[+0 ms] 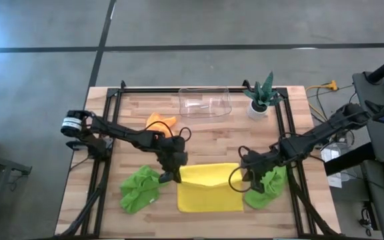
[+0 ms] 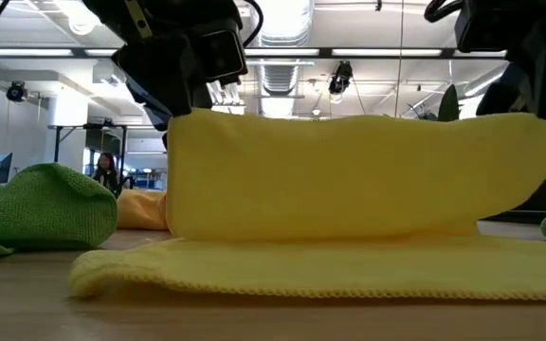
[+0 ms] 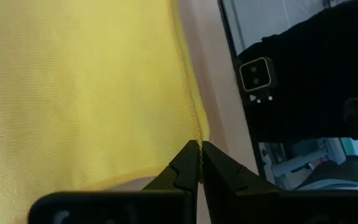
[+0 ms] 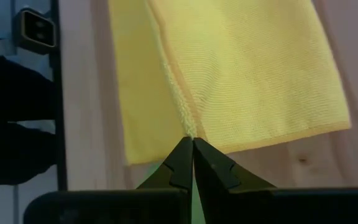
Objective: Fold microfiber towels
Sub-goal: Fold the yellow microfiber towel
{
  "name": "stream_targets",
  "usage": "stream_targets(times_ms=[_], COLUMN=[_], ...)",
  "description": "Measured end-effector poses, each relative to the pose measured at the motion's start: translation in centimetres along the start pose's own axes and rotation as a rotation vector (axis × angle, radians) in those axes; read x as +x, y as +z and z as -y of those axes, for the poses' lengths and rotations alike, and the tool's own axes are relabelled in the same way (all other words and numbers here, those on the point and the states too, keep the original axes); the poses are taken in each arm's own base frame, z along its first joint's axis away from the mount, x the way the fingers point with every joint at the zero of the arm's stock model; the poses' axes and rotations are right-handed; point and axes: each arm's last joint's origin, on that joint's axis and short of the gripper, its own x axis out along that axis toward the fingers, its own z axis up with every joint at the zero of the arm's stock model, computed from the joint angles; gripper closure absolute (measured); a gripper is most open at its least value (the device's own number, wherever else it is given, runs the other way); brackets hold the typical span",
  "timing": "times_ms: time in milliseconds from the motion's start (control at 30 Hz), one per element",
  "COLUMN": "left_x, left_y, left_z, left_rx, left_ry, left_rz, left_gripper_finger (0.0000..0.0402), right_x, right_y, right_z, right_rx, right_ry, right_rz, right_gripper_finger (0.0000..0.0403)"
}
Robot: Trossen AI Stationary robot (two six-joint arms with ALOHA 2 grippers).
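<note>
High view shows, at lower centre, the left gripper (image 1: 172, 175) and right gripper (image 1: 241, 175) each pinched tight on a corner of the soft yellow square microfiber towel (image 1: 209, 190).

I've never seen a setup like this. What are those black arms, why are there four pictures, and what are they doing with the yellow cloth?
These are two robot arms working at a wooden table. One picture looks straight down from above, one looks level from the tabletop, and the other two come from small cameras on each arm's wrist.

Each arm ends in a two-finger tool. The left tool and the right tool are both shut on corners of the yellow towel, one at each end of the same edge. In the level view that edge is raised above the table while the rest lies flat, so the towel appears to be mid-fold.

Also on the table: a lime green towel on the left, another on the right, an orange towel, a clear container and a potted plant.
</note>
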Motion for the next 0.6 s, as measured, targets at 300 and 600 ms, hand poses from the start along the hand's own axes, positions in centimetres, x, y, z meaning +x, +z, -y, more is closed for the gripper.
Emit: stream_targets(times_ms=[300,600], left_x=[0.7,1.4], left_y=[-0.3,-0.6], left_z=[0.7,1.7], left_rx=[-0.024,0.003], left_ry=[-0.014,-0.034], left_rz=[-0.008,-0.024], left_gripper_finger=[0.0402,0.0402], right_x=[0.4,1.2], right_y=[-0.7,-1.5], right_z=[-0.8,-1.3], right_rx=[-0.002,-0.025], right_ry=[0.045,0.068], right_rz=[0.006,-0.009], right_gripper_finger=[0.0395,0.0395])
